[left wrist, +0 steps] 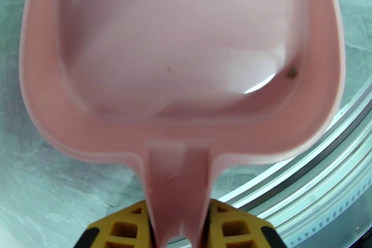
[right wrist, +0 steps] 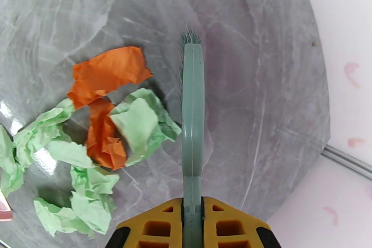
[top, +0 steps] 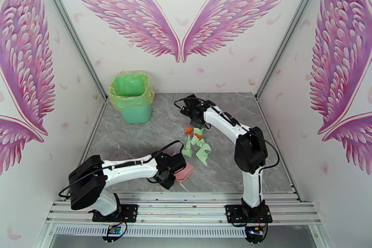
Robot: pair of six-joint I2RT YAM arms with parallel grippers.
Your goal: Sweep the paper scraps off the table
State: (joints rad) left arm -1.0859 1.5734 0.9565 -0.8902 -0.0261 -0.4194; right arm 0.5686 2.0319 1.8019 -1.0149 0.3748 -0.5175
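- Left pincer (left wrist: 179,228) pinches the pink dustpan (left wrist: 186,58) by its handle. Right pincer (right wrist: 192,223) is clamped on the teal brush (right wrist: 192,114).
- Paper scraps (right wrist: 107,128) lie mid-tabletop (top: 135,137), just beside the bristles, between brush and pan.
- Risk: the pan sits off to one side of the pile. If you sweep fast, light scraps likely scatter or slip past its lip.
- Green lined bin (top: 132,97) stands far-left, not in the sweep path.

Left arm (top: 125,170) low, right arm (top: 224,122) stretched forward, fingers (right wrist: 139,220) clamped.
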